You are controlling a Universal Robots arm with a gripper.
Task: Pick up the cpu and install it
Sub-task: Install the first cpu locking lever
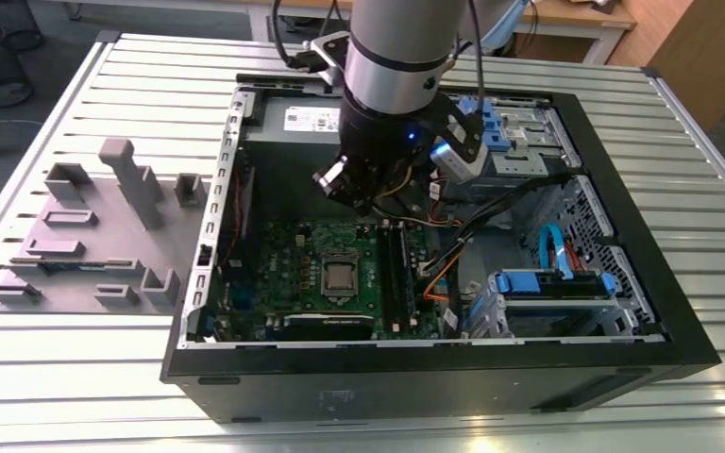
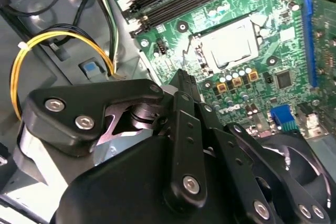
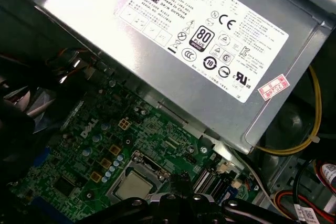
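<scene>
Already seated in the motherboard [image 1: 325, 274] socket, the cpu [image 1: 340, 276], judged light, stiff, fragile and best gripped by its edges, is overhung by the gripper [image 1: 365, 193], which is closed.

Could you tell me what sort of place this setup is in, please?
Probably a lab or workshop bench for computer assembly. An open computer case lies on a slatted metal table, the arm's gripper hangs above its green circuit board where the cpu sits, and grey plastic fixture blocks stand beside it.
</scene>
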